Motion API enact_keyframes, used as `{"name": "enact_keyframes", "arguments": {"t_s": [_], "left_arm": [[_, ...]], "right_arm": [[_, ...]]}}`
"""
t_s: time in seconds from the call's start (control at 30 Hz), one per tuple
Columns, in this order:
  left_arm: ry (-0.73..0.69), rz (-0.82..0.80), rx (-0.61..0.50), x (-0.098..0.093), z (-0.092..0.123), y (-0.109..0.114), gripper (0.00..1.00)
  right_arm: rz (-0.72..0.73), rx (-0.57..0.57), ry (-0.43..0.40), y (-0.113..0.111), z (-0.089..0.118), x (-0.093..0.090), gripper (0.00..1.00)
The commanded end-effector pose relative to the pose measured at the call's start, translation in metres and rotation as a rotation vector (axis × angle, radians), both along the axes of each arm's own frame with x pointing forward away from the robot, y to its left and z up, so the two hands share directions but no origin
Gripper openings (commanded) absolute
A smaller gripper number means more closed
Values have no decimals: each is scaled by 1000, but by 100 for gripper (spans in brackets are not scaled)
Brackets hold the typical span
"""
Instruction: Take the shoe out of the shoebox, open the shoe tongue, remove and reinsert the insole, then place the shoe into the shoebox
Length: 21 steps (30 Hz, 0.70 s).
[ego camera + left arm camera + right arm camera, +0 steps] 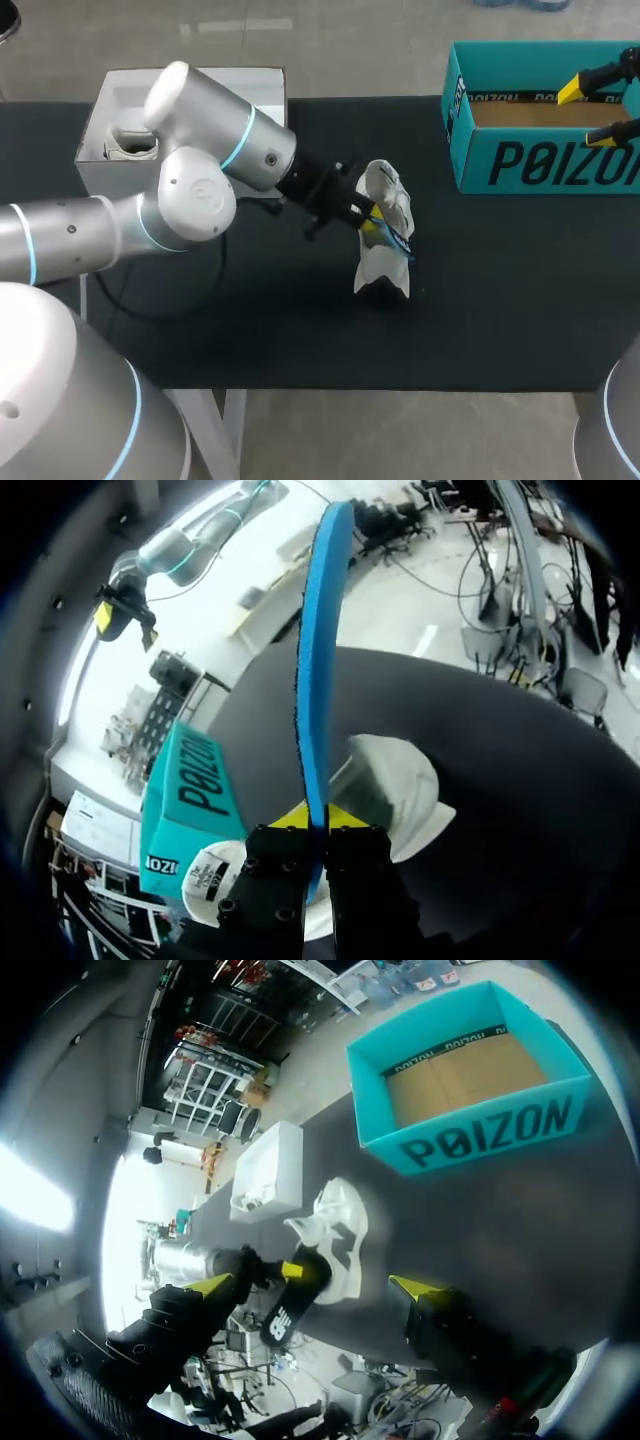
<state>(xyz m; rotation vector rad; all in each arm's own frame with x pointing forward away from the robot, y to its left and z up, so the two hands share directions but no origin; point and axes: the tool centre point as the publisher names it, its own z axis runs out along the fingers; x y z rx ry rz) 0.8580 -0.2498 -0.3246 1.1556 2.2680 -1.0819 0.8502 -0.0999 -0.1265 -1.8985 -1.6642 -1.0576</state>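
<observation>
The shoe (pixel 388 205) is white and stands about the middle of the table (pixel 250 330), a little toward the right edge, well apart from the shoebox (pixel 540 165). It rests lengthwise on the table, with neither end clearly raised.

The left gripper (pixel 368 222) is at the shoe's left side, clenched on the insole (pixel 315 660). In the left wrist view the two yellow tips press the blue insole from both sides. The insole stands on edge and rises as a long narrow strip ahead of the fingers, with the shoe's opening just beside and under it. I cannot tell whether the insole's near end is in the shoe or clear of it.

The shoebox is teal with dark lettering and sits open at the far right corner of the table, showing its brown floor.

The right gripper (pixel 590 112) hangs above the shoebox's right end. Its fingers are spread wide and grasp nothing. From the right wrist view the shoe and the left gripper lie ahead of it, between its parted tips.

A white box (pixel 190 80) sits at the far left corner, open, with something pale inside.
</observation>
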Motion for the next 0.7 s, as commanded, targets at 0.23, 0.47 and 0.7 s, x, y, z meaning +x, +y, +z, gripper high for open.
{"name": "enact_keyframes", "arguments": {"t_s": [0.23, 0.47, 0.7], "left_arm": [[-29, 24, 31, 15, -19, -5, 0], [-29, 50, 47, 23, -27, -5, 0], [-58, 30, 69, 3, -15, -7, 30]], "right_arm": [[-3, -3, 1, 1, 0, -1, 100], [-3, -3, 1, 1, 0, -1, 100], [-3, -3, 1, 1, 0, -1, 100]]}}
